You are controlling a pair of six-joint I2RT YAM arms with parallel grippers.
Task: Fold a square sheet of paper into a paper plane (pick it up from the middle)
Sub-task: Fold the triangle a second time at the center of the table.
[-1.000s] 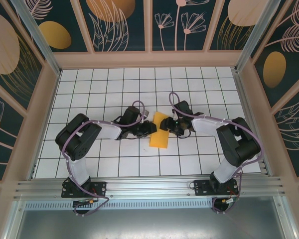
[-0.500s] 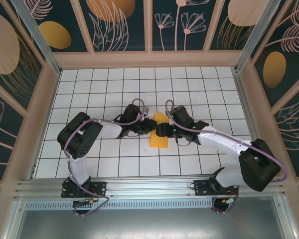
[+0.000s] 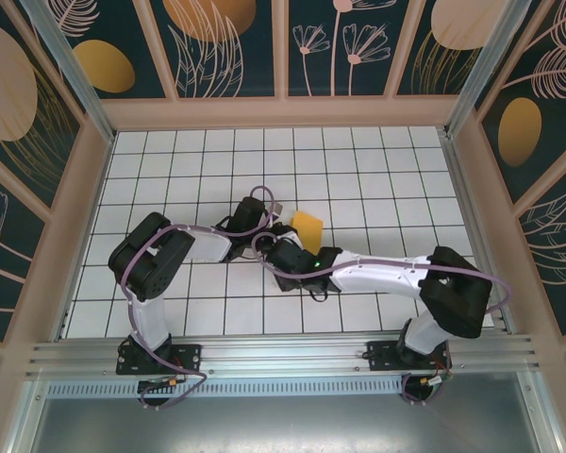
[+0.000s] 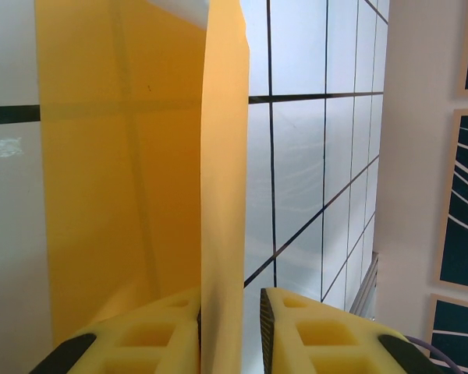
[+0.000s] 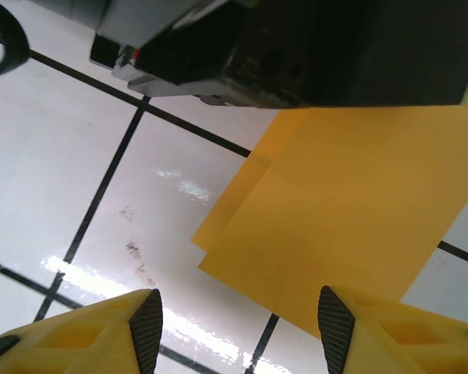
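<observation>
Left wrist view: paper [image 4: 125, 195] only partly folded, most folds remain; left pincer [image 4: 232, 300] is part open around its upright flap, right pincer [image 5: 239, 308] gapes empty.

Count: 1 square sheet of paper [image 3: 308, 226]. 2 arms, left arm [image 3: 160, 260] and right arm [image 3: 382, 274], with 2 hands, left hand [image 4: 230, 304] and right hand [image 5: 238, 312]. 1 white gridded surface [image 3: 170, 179] and 1 aluminium rail [image 3: 283, 354].

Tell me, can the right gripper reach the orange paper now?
Probably yes. The right gripper hangs open just before the orange paper, nothing between. The left gripper, with a raised flap between its fingers, covers only the far part.
</observation>
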